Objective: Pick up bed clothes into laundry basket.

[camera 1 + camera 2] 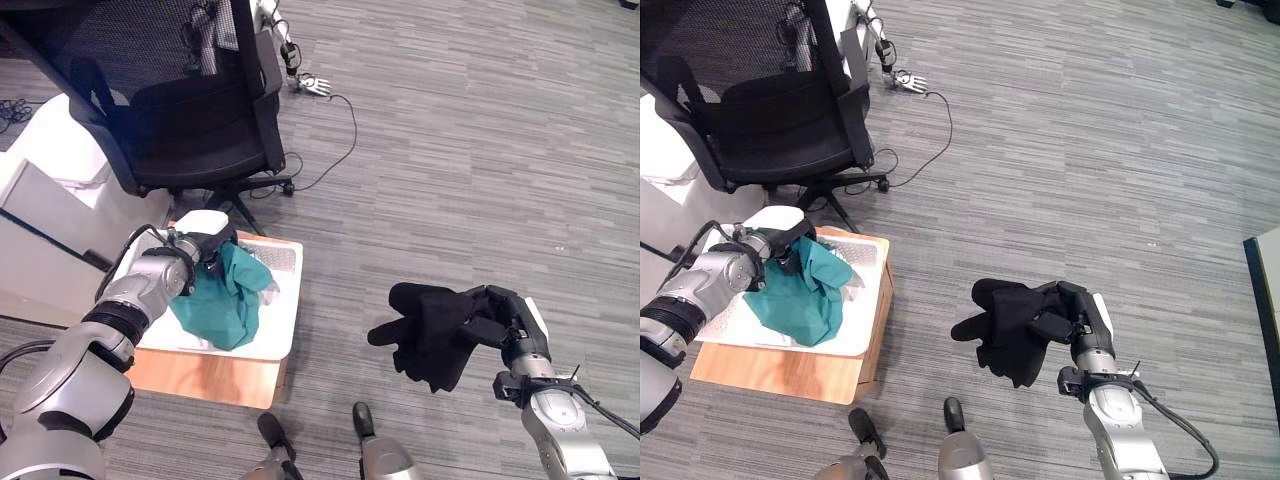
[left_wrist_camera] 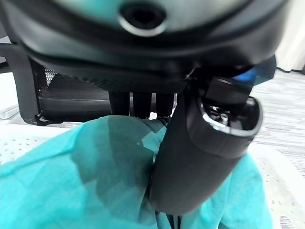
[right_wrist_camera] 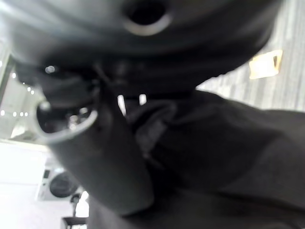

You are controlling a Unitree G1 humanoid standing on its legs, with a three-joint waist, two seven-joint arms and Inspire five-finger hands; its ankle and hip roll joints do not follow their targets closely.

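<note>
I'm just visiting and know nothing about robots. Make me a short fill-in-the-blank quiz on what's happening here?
1. The left hand grips a ____ cloth over the white laundry basket.
2. The right hand holds a ____ garment above the carpet.
3. The basket rests on a ____ board.
4. Behind the basket stands a black office ____.

Missing words: teal; black; wooden; chair

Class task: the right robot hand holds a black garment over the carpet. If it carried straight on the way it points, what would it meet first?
Probably the white laundry basket: the right robot hand points toward the robot's left with the black garment, over bare carpet. Depth is uncertain.
</note>
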